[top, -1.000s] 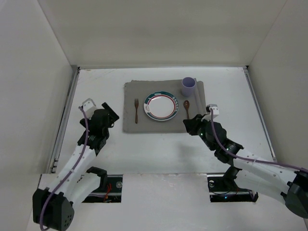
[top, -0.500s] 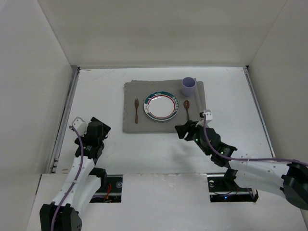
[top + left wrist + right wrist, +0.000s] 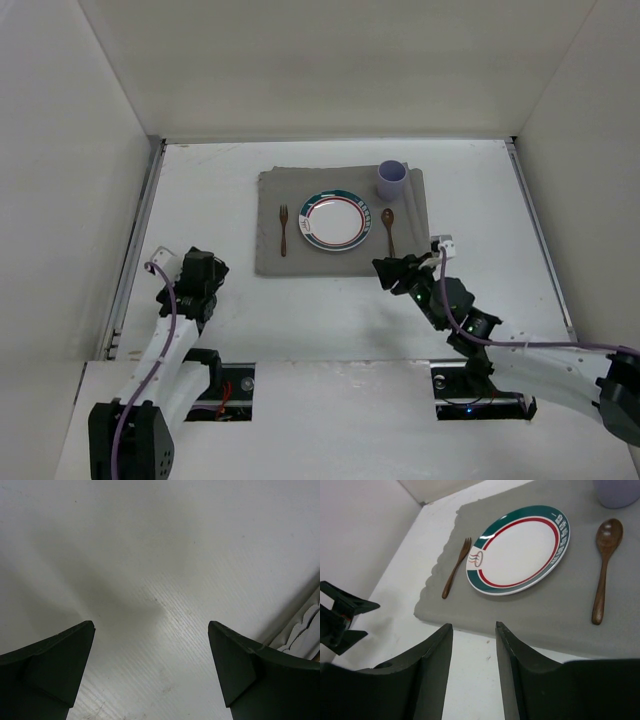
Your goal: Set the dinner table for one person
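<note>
**A:** The white table [image 3: 330, 310] is filling the floor of a white-walled booth, with rails [image 3: 135, 250] running along its 9 and 3 o'clock sides. Which step is this?

**B:** I'm judging the setting as finished. On the grey placemat [image 3: 270, 200] at 12 o'clock, the plate [image 3: 336, 220] is sitting with the fork [image 3: 283, 230] at its 9, the spoon [image 3: 388, 228] at its 3 and the cup [image 3: 392, 180] at its 1.

**A:** And the jaws?

**B:** The left jaws are standing wide apart and empty over bare table at 8 o'clock. The right jaws are showing a narrow gap, gripping nothing, just beside the mat's near edge.

**A:** Next move?

**B:** Probably parking toward 6 o'clock. The right arm [image 3: 455, 300] is needing to clear the mat's edge and the spoon handle. Bare table between the arms is giving room, though the left arm [image 3: 165, 335] is sitting near its rail.
</note>
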Available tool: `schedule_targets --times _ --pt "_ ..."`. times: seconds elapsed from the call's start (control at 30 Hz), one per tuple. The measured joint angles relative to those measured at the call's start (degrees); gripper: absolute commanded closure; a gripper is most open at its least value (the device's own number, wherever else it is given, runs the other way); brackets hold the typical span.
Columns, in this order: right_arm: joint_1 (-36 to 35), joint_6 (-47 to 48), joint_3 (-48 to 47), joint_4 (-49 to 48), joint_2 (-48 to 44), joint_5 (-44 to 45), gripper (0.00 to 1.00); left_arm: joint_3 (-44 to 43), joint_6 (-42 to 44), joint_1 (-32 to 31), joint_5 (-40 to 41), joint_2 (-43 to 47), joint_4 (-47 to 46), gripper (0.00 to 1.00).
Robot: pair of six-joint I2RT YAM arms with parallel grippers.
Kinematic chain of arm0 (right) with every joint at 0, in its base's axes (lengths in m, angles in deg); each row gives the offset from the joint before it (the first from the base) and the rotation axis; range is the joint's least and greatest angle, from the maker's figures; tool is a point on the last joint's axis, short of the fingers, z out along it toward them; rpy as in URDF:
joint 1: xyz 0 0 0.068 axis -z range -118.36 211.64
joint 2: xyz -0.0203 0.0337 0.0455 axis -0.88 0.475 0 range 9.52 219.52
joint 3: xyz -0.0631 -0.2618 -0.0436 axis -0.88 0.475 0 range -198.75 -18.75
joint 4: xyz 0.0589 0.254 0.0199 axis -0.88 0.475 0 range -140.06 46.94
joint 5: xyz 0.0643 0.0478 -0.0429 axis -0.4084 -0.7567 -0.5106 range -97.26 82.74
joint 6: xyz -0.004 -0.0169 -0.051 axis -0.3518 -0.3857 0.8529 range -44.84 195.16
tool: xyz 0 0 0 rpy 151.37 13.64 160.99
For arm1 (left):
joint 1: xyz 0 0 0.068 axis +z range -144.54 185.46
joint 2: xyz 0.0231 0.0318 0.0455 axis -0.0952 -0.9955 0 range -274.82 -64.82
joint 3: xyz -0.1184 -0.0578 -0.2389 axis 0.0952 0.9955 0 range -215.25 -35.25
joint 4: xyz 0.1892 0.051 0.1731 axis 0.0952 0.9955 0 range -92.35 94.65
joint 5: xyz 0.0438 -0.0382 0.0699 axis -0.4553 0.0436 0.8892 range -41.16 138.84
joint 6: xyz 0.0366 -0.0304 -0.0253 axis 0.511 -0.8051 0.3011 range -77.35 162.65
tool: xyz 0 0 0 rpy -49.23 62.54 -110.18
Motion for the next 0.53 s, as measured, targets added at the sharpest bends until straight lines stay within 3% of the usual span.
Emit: schedule_targets --times 0.53 --pt "5.03 -2.34 2.14 1.53 -5.27 3.04 0.52 -0.31 0.02 -3.04 0.11 -3.98 -2.54 0.00"
